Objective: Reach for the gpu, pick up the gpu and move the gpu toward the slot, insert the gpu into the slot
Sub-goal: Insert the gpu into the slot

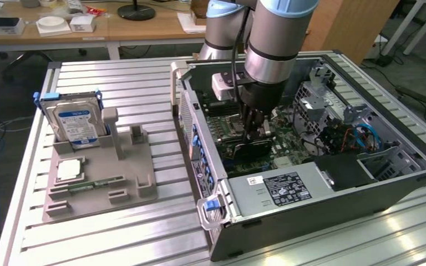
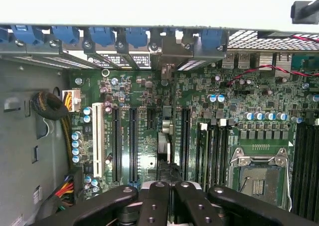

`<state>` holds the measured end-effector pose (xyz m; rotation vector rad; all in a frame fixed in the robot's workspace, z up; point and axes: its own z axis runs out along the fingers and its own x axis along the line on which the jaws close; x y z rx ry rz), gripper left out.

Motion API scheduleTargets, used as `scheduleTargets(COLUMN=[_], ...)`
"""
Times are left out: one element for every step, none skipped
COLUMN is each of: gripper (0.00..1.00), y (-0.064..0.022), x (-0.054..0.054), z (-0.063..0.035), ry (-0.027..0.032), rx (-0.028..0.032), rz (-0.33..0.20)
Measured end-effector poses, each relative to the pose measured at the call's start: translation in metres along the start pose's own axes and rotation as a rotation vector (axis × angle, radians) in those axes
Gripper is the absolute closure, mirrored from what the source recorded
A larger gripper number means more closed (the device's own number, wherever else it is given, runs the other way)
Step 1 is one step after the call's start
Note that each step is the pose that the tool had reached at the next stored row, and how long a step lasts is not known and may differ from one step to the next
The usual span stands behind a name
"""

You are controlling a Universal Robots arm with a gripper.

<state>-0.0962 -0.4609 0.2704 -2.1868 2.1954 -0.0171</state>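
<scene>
fingers [image 2: 167, 201]: closed together, gripping the gpu [image 2: 164, 154] by its edge
gpu: held edge-on over the motherboard [image 2: 149, 116], right at a slot [image 2: 185, 141] inside the pc case [image 1: 309, 213]
progress: pickup judged done; seating prob. not finished, can't be confirmed
hidden: card's lower edge & the slot contact blocked by the arm [image 1: 272, 50]

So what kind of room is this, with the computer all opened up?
Probably a robotics lab or workshop. A robot arm reaches its claw into an open computer case on a metal workbench, with cluttered desks behind.
</scene>
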Motion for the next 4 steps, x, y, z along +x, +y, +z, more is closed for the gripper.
scheduleTargets(gripper=[0.9,0.9,0.9,0.9], y=[0.0,0.0,0.0,0.0], x=[0.0,0.0,0.0,0.0], z=[0.0,0.0,0.0,0.0], ry=[0.0,0.0,0.0,0.0], rx=[0.0,0.0,0.0,0.0], rz=[0.0,0.0,0.0,0.0])
